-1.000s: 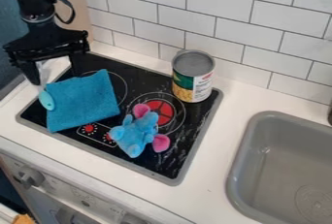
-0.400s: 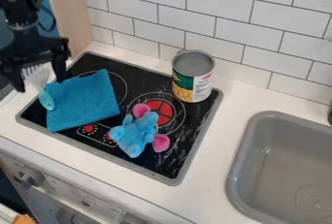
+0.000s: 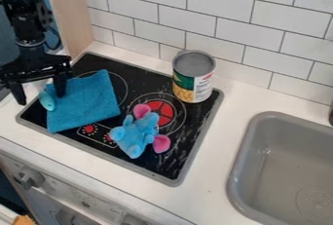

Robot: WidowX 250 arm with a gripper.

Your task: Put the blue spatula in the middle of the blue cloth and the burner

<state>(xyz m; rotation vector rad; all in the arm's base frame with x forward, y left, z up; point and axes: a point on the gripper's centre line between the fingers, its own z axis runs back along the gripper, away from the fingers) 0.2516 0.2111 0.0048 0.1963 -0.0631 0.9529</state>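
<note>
At the left edge of the cloth lies the spatula, with the rounded end of its handle toward the front of the stove. That end is a smooth, elongated oval in light turquoise blue, clearly paler than the deep teal cloth beneath and beside it. It looks glossy, against the cloth's matte, towel-like nap. The rest of the spatula is hidden behind the black hand, so its head cannot be made out.

The hand hangs over that left side with its two fingers spread wide, one just beyond the cloth and the other over the cloth. The handle end shows between and a little below them, with room on both sides; nothing is clamped in the hand.

The cloth is spread roughly square across the left part of the black cooktop, its far corner overlapping the ring of the rear left burner. Nearer the middle is a burner with a red centre. A light blue plush toy with pink ears lies in front of it, and a can with a green and yellow label stands upright behind it. To the right, a grey sink is set into the white surface.
</note>
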